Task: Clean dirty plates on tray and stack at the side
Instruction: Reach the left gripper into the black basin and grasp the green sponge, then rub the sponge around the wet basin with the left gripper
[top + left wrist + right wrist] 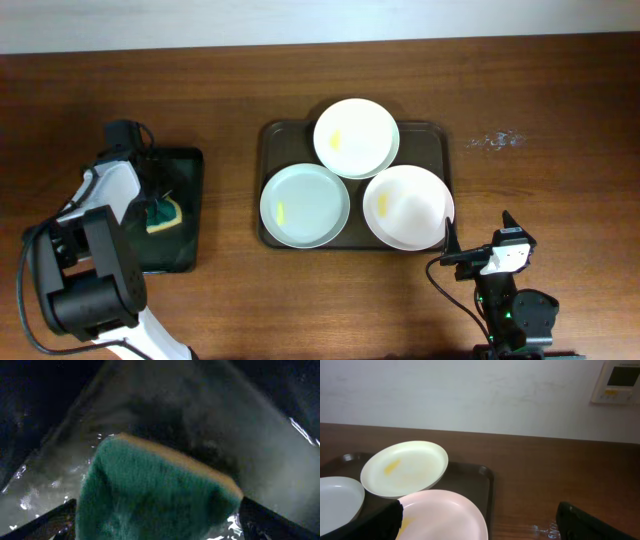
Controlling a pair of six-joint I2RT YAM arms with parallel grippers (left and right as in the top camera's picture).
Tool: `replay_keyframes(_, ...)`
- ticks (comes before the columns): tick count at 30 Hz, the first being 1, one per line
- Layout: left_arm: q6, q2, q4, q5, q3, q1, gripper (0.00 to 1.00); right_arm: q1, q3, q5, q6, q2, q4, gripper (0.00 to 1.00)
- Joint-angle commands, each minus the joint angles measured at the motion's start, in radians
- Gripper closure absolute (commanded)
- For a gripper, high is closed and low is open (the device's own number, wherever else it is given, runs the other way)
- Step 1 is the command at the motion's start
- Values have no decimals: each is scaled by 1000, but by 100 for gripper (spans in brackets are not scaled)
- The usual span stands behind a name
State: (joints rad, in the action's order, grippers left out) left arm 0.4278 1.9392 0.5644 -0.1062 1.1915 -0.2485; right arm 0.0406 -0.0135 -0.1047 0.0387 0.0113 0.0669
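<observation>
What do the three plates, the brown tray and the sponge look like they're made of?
The plates look like plastic or melamine, smooth with soft sheen and thin rims; ceramic is possible. The tray seems moulded plastic, dark brown, dull gloss, rounded corners. The sponge is yellow foam under a fuzzy green scouring layer.

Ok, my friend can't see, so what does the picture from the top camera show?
Three pale plates, each with a yellow smear, sit on a dark brown tray on a wooden table. The left end effector is at a green and yellow sponge in a smaller black tray, and the right end effector sits open just off the brown tray.
</observation>
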Motion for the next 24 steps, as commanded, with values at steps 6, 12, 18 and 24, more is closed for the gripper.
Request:
replay_keyframes(6, 5, 39, 205, 96, -22, -5, 100, 6, 8, 5, 6, -6, 3, 2)
replay_keyframes(12, -54, 39, 458, 86, 172, -5, 1, 6, 8, 5, 6, -6, 3, 2)
replay_keyframes(18, -55, 41, 427, 100, 100, -5, 49, 6, 8, 5, 6, -6, 3, 1)
replay_keyframes(24, -55, 41, 335, 39, 31, -5, 100, 6, 8, 5, 6, -6, 3, 2)
